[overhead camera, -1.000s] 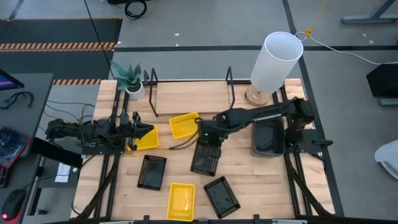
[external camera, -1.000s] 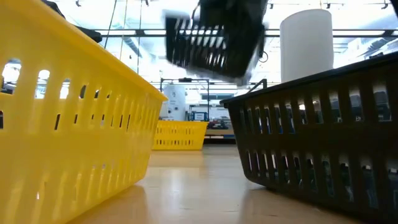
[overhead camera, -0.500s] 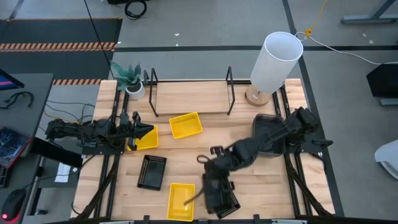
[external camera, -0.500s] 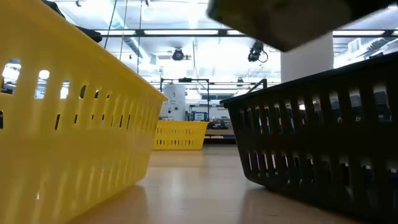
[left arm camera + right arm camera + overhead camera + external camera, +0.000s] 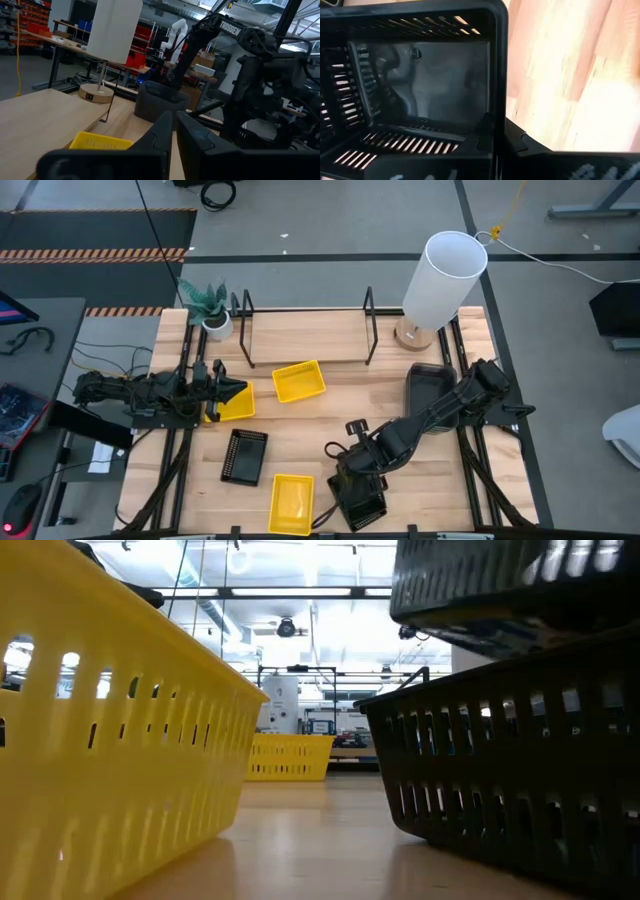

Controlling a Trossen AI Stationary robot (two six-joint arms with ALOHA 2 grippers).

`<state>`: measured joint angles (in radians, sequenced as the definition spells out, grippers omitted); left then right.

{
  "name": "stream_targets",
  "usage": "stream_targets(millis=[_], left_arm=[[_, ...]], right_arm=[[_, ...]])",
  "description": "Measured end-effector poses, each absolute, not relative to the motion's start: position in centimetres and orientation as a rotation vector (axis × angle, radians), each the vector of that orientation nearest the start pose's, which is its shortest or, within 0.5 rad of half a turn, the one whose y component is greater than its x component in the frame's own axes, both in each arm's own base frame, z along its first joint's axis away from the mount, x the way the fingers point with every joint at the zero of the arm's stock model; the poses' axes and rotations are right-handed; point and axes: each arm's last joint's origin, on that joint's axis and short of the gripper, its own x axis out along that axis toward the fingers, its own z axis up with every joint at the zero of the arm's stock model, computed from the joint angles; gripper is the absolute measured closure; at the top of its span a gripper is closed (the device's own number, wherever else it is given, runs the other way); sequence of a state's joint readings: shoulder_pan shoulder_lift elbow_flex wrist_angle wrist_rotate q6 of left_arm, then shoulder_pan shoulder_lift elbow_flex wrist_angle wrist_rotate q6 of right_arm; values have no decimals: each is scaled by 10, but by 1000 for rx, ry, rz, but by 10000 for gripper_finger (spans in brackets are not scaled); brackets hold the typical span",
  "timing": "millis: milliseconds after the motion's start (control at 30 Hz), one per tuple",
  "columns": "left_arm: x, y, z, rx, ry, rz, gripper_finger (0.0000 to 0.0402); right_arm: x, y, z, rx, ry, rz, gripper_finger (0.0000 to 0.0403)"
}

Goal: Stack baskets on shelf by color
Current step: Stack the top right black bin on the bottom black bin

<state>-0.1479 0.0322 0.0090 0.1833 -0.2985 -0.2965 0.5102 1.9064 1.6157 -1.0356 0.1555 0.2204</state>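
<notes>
My right gripper (image 5: 352, 468) is shut on a small black perforated basket (image 5: 358, 502). That basket hangs tilted over another black basket (image 5: 520, 760) near the table's front edge. A third black basket (image 5: 245, 455) lies flat on the table left of them. Yellow baskets lie at the front (image 5: 290, 502), in the middle (image 5: 298, 380) and under my left gripper (image 5: 236, 406). My left gripper (image 5: 232, 390) waits shut at the table's left side. Dark grey baskets (image 5: 430, 395) sit at the right. The shelf (image 5: 305, 338) stands at the back with nothing on it. My right gripper pinches one wall of the black basket at its rim (image 5: 498, 100), near a corner. One finger (image 5: 482, 134) is inside the basket and the other (image 5: 520, 142) outside. The fingers come from above, slanting down. The basket (image 5: 510, 580) hangs tilted over the black basket below.
A tall white cylinder lamp (image 5: 445, 275) stands at the back right beside the shelf's right upright (image 5: 370, 325). A small potted plant (image 5: 210, 308) is at the back left. Bare wood lies between the middle yellow basket and the front row.
My right gripper has swung from the table's middle toward the near edge, sinking a little and rolling. It has carried the black basket clear of the table to a place over the front black basket. In the low view the basket has come nearer and moved right.
</notes>
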Motion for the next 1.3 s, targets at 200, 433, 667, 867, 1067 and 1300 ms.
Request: stream_targets(millis=[200,433,667,867,1067,1300], left_arm=[[97,-6,182,-331,-178,126,368],[97,-6,182,-330,-177,126,364],[97,-6,182,-331,-179,125,371],[97,-6,181,-331,-176,126,366],[97,-6,182,-331,-178,126,365],[97,-6,182,-330,-177,126,373]], right_arm=[[338,189,242,-328,1259,229,398],[339,194,230,-340,1297,255,397],[341,201,221,-323,1313,307,389],[340,204,217,-326,1330,327,350],[341,205,215,-303,1331,331,287],[347,202,215,-294,1288,288,229]])
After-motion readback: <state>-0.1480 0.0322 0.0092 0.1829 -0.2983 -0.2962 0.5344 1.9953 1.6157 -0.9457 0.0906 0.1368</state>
